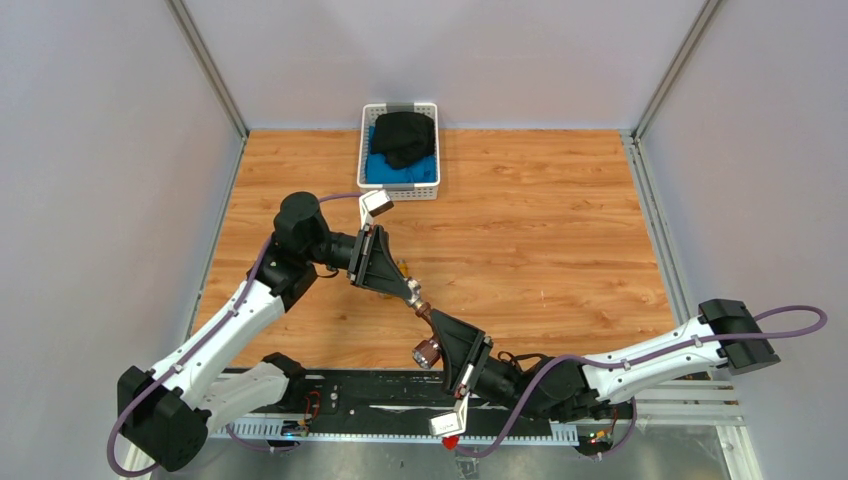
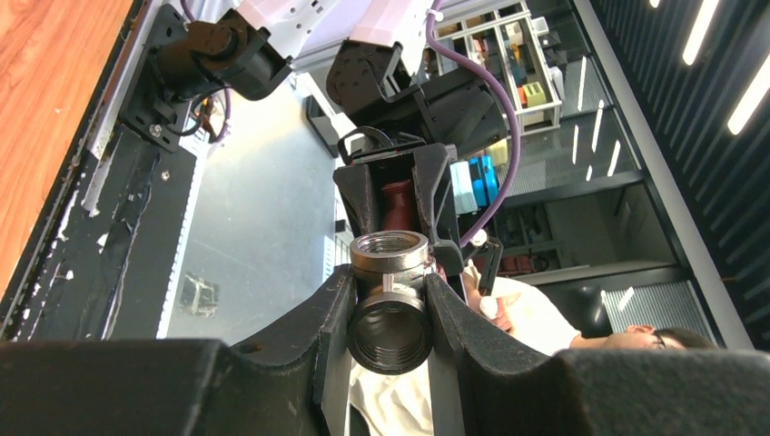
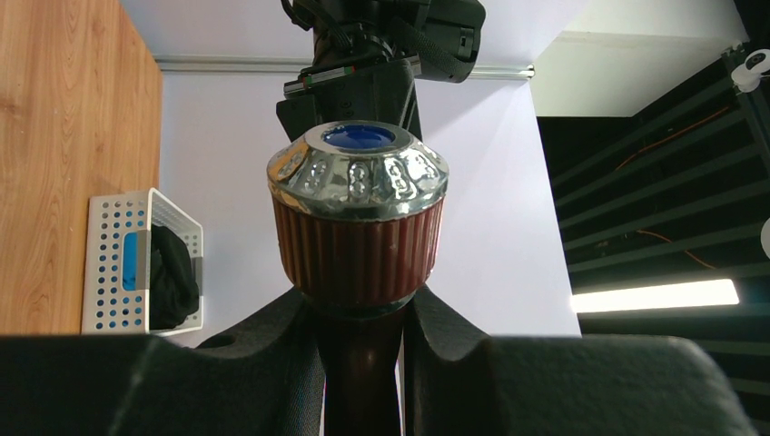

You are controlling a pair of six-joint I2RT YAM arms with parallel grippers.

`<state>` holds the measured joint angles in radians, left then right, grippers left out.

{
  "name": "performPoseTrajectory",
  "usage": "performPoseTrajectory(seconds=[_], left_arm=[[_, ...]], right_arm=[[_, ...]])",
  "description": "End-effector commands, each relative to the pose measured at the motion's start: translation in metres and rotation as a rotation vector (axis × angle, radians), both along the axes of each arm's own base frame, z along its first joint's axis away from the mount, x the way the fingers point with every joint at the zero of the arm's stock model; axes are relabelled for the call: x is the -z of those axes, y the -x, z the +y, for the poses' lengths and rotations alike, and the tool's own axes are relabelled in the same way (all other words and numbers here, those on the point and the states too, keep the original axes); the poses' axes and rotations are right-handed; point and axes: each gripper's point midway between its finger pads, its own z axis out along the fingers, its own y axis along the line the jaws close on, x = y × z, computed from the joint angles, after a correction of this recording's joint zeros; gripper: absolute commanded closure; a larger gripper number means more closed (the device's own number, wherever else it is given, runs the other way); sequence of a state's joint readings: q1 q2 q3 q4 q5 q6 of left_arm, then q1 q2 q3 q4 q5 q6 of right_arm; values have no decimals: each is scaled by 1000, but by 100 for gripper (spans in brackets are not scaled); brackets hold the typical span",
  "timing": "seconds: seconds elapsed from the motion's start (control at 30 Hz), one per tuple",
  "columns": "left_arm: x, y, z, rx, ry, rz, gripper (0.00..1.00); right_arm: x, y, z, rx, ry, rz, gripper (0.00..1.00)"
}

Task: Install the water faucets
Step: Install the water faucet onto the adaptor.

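My right gripper (image 3: 361,304) is shut on the dark reddish-brown water faucet (image 3: 359,245), just below its ribbed round knob with the silvery, blue-marked cap. In the top view this faucet (image 1: 426,345) hangs above the table's near edge in the right gripper (image 1: 432,322). My left gripper (image 2: 390,277) is shut on a grey metal threaded fitting (image 2: 390,309) and meets the right gripper (image 1: 413,292) tip to tip. The faucet's red body (image 2: 398,204) lies right behind the fitting. A small brass-yellow piece (image 1: 403,268) shows beside the left fingers.
A white perforated basket (image 1: 363,150) with black and blue cloth stands at the back of the wooden table (image 1: 540,230); it also shows in the right wrist view (image 3: 113,263). A black rail (image 1: 380,395) runs along the near edge between the arm bases.
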<state>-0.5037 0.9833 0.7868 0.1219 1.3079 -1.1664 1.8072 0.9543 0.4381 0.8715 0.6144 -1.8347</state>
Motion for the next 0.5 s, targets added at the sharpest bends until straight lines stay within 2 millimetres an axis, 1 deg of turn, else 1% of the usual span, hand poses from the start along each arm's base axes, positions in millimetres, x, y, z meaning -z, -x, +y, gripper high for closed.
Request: performPoseTrajectory(seconds=[0.0, 0.47], left_arm=[[11, 18, 0, 81, -20, 37, 100], [15, 19, 1, 85, -22, 40, 100]], right_arm=[[-34, 4, -1, -32, -120, -11, 100], [-39, 7, 3, -42, -118, -31, 100]])
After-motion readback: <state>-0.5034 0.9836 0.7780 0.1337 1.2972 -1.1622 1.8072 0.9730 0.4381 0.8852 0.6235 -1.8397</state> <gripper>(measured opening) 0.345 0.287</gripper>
